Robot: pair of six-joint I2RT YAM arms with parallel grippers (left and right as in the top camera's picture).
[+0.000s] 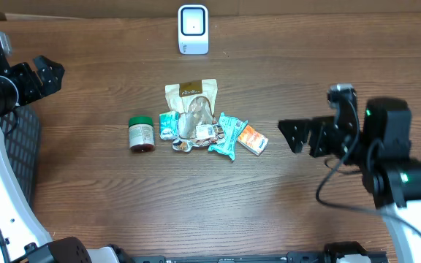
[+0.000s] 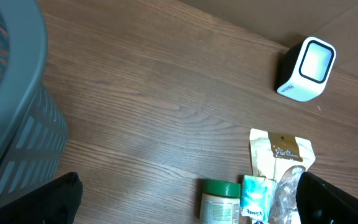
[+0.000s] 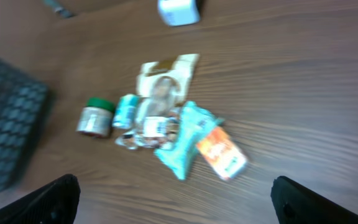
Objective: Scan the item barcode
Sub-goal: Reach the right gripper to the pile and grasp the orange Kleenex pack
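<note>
Left gripper (image 1: 50, 75), right gripper (image 1: 288, 136) open; one scanner (image 1: 193, 29), one jar (image 1: 142, 134).

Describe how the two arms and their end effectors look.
Both arms: white links, black joints. The left end effector and right end effector are black, with wedge-shaped fingers. A black cable loops by the right arm, which shows two green lights.

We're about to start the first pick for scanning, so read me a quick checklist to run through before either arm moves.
1. Left gripper open, empty: ok.
2. Right gripper open, empty: ok.
3. Scanner upright, face unblocked: ok.
4. Orange packet at pile's outer edge, top exposed: ok.
5. Pile items separated: not ok; pouch and teal packet overlap others.
6. Barcode visible on any item: cannot tell.
</note>
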